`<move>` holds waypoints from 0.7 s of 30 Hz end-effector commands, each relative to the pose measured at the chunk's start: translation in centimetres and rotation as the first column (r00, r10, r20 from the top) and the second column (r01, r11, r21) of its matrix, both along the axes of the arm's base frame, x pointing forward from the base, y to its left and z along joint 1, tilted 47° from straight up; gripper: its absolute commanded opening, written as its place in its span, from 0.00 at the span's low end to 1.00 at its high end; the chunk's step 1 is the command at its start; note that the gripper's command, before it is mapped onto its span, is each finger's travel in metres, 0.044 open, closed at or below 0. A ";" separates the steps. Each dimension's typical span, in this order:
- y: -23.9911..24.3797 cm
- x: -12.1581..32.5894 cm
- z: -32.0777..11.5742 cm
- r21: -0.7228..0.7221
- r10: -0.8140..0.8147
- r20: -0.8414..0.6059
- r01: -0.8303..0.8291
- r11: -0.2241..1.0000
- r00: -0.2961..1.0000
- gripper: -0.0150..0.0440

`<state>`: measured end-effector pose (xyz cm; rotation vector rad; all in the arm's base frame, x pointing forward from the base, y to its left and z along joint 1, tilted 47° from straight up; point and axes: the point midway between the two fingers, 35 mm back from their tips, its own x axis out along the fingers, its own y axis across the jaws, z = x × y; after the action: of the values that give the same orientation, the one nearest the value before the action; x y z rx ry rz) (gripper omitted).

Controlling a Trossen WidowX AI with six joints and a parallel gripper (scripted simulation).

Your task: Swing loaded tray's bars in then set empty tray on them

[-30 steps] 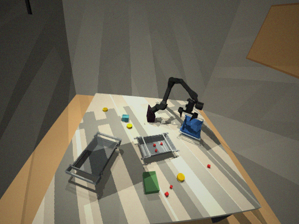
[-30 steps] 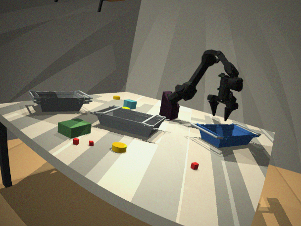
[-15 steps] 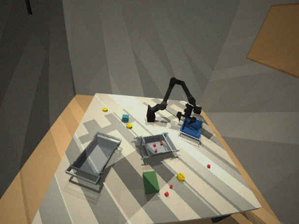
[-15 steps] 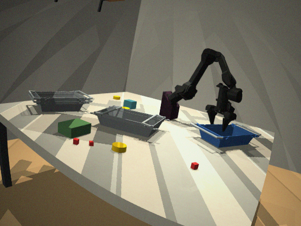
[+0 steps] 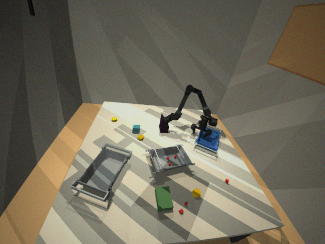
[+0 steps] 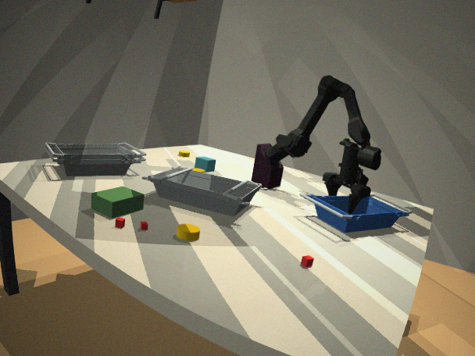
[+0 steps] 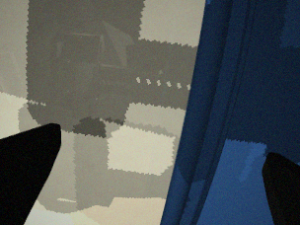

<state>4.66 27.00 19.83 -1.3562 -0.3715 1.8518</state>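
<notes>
The loaded grey tray (image 5: 176,167) (image 6: 191,195) stands mid-table. Red blocks (image 5: 169,164) lie on its floor. Its left bar (image 5: 158,159) (image 6: 176,174) and right bar (image 6: 237,188) both lie inward across its top. The empty blue tray (image 5: 207,147) (image 6: 371,224) (image 7: 197,133) stands upright near the table's far right edge, its bars out over its ends. My gripper (image 5: 200,135) (image 6: 341,204) (image 7: 166,151) is open and points down astride one wall of the blue tray. One finger is over the tray's inside, the other outside; neither grips the wall.
A larger grey tray (image 5: 107,171) (image 6: 98,169) stands at the left. A green block (image 5: 164,199) (image 6: 117,201), a teal block (image 5: 136,128) (image 6: 205,164), yellow discs (image 5: 196,192) (image 6: 188,233) and loose red cubes (image 5: 226,181) (image 6: 307,261) lie on the table.
</notes>
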 end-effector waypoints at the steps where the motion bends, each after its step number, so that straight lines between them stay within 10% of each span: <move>1: 0.1 0.1 -0.2 -0.007 -0.005 -0.003 0.005 1.000 1.000 0.95; 21: 0.1 0.1 -0.2 -0.007 -0.005 -0.003 0.005 1.000 1.000 0.56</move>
<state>4.70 27.09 19.78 -1.3569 -0.3718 1.8500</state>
